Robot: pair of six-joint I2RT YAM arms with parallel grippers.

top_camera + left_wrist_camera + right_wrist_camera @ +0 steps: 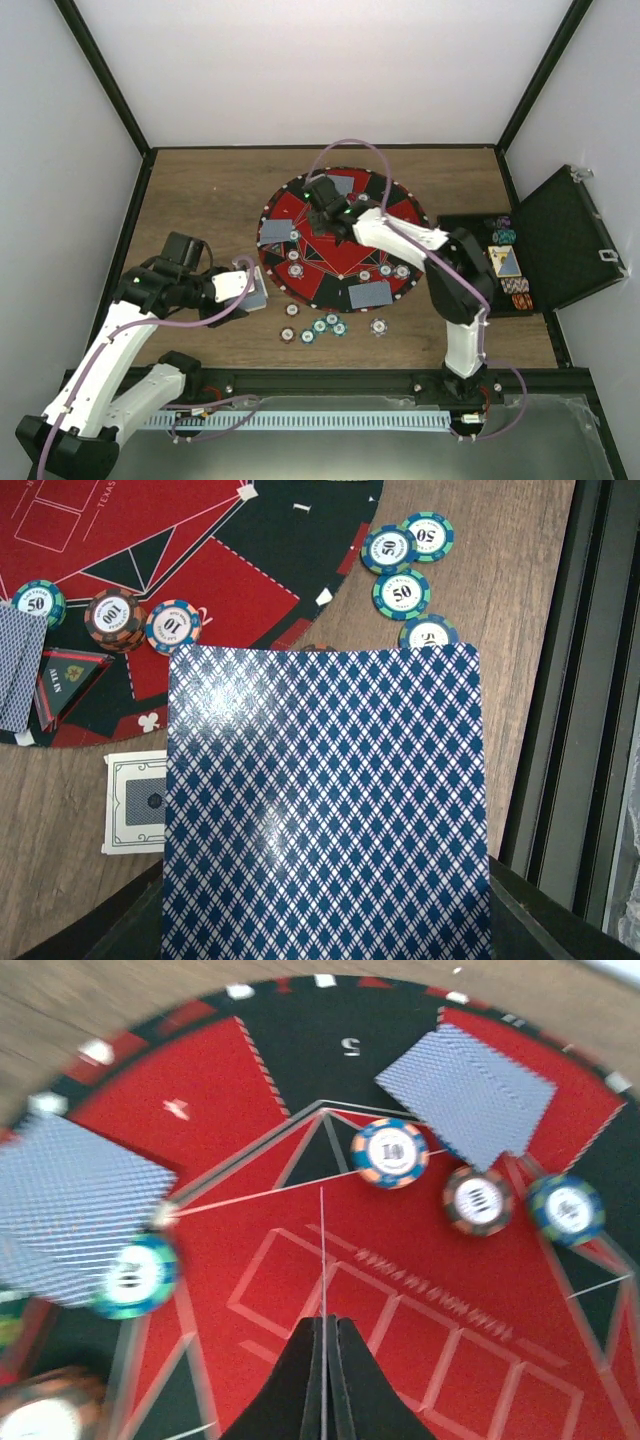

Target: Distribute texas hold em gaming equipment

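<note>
Card (325, 800) in L jaws by mat (250, 590); R jaws prob. closed.

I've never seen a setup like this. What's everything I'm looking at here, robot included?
Table: one, brown wood.
Mat: one, round, red and black, mid-table.
Cards on mat: three overlapping pairs, grey-blue backs.
Card on table: one, white-bordered, beside the mat.
Chips on mat: at least five, striped, mixed colours.
Chips on table: about seven, mixed colours, near the mat's front edge.
Case: one, black, open, right side, holding more chips.
Left gripper: shut on held card, blue diamond back.
Right gripper: over the mat, shut on what looks like an edge-on card.
</note>
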